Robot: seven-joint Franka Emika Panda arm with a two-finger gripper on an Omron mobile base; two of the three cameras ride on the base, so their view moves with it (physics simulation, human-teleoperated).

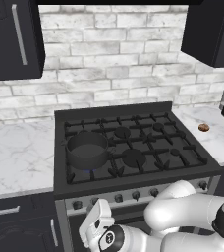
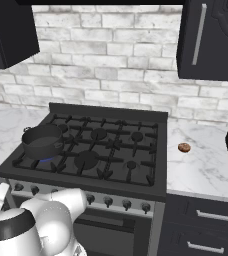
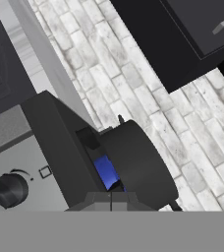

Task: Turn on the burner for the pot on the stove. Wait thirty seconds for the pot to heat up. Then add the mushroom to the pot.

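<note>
The pincer (image 3: pixel 111 197) is closed with nothing between its fingertips, held low in front of the stove (image 1: pixel 133 110) at its left front corner, the hand rolled so its camera looks up past a dark knob (image 3: pixel 8 190) toward the pot (image 3: pixel 136 162). The white arm folds low before the oven front, below the knob row, with the hand at the left end. The pot (image 1: pixel 87 150) sits on the front-left burner (image 1: pixel 91 170), a small blue flame under it, while the mushroom (image 1: pixel 204 128) lies well apart on the marble bench (image 1: pixel 217 142) right of the stove.
</note>
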